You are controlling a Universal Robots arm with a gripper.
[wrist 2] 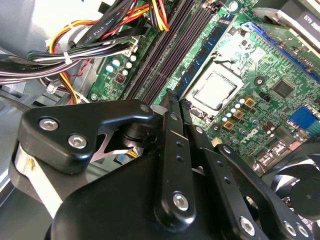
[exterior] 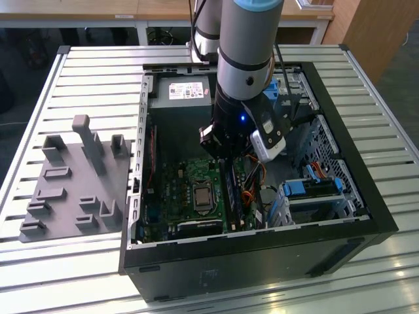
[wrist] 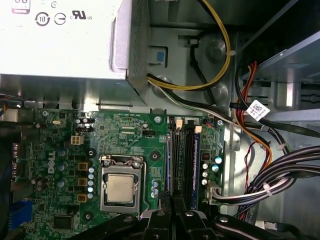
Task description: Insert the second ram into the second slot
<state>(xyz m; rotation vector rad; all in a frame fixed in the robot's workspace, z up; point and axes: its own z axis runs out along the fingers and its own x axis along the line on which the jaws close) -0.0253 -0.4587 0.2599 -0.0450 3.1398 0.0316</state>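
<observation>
A slatted metal table carries an open computer case with its green motherboard. The pincer hangs over the near end of the memory slots, clenched. The second ram, by my judgement, is held between the pincer's fingers above the slots, its length running straight away.

We see a slatted metal worktop carrying an open black computer case and, beside it, a grey fixture plate.
</observation>
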